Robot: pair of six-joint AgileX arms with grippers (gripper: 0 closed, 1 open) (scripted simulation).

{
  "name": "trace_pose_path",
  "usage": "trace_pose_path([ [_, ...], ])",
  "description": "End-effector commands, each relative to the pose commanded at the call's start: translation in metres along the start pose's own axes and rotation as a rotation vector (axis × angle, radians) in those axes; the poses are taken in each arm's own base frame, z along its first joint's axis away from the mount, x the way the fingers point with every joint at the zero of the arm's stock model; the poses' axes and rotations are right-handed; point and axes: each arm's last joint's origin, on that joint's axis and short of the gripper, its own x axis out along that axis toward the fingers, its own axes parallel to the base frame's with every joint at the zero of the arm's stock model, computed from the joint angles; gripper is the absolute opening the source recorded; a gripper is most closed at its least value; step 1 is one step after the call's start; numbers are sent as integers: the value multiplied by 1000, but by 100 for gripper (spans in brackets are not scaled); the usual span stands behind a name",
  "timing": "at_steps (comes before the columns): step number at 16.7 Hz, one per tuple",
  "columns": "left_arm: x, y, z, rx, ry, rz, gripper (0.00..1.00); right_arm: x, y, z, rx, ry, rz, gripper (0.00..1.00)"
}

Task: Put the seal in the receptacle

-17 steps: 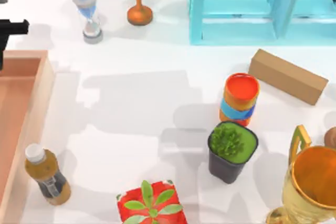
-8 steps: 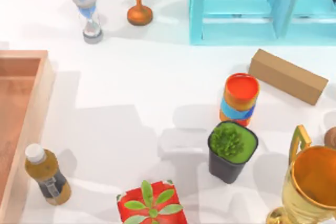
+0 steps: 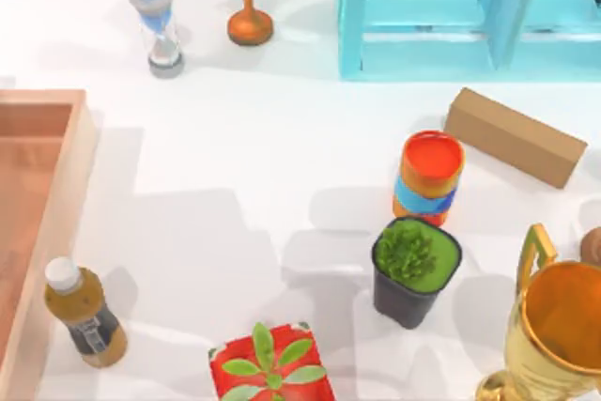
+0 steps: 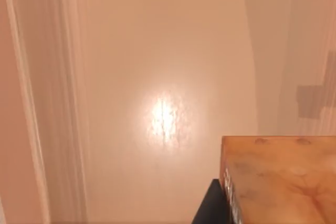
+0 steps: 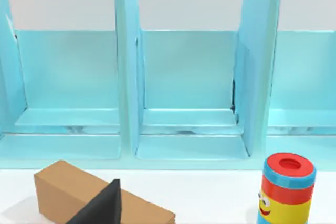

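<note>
The left gripper's state could not be told; a dark finger [image 4: 210, 208] lay against the seal [image 4: 281, 179], just above the receptacle's [image 3: 80, 152] glossy orange-pink floor at the table's [image 3: 244, 157] left edge. The right gripper's finger [image 5: 100, 205] hung before the cardboard box [image 3: 515, 136], facing the turquoise cabinet [image 3: 451, 11]. Cups and trophies dotted the white surface.

The seal [image 4: 278, 179], a reddish-brown block, hangs above the receptacle's [image 3: 56, 223] orange-pink floor at the table's left edge.
</note>
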Motion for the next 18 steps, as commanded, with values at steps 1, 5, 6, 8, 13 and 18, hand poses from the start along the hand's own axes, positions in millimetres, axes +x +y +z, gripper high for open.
trace_pose_path([
  [1, 6, 0, 0, 0, 0, 0, 0, 0, 0, 0, 0, 0, 0, 100],
  [5, 26, 1, 1, -2, 0, 0, 0, 0, 0, 0, 0, 0, 0, 100],
  [6, 30, 1, 0, -3, 1, 0, 0, 0, 0, 0, 0, 0, 0, 100],
  [8, 40, 1, 0, -2, -1, -1, 0, 0, 0, 0, 0, 0, 0, 100],
  [13, 57, 1, -2, -4, 3, -2, 0, 0, 0, 0, 0, 0, 0, 100],
  [18, 57, 1, -2, -4, 3, -2, 23, 0, 0, 0, 0, 0, 0, 100],
])
